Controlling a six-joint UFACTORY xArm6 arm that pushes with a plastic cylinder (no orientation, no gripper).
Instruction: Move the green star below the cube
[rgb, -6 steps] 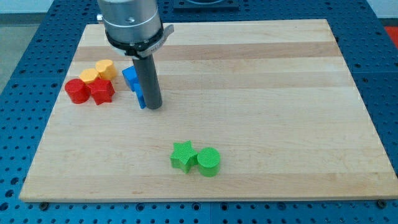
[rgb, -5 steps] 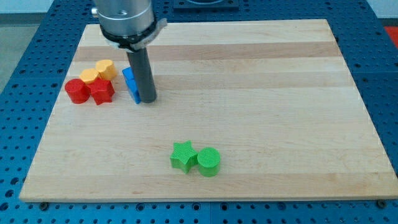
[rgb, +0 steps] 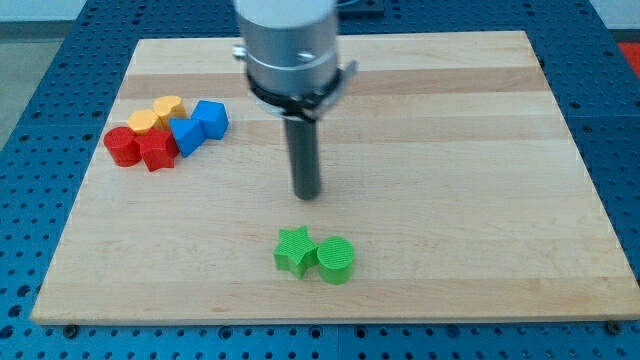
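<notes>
With no claw to open or grip anything, my tip (rgb: 306, 195) is hovering just beyond the green star (rgb: 293, 250), which is touching the green cylinder (rgb: 336, 260), so pushing toward the blue cube (rgb: 210, 117) is moving away from both.

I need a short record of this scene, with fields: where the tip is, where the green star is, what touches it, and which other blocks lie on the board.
tip: my tip rests on bare board, above the green star in the view, apart from every block
green star: near the view's bottom, centre-left
touching it: green cylinder on its right side
blue blocks: two at the view's upper left, in the cluster
red blocks: two
yellow blocks: two
board: wooden
</notes>
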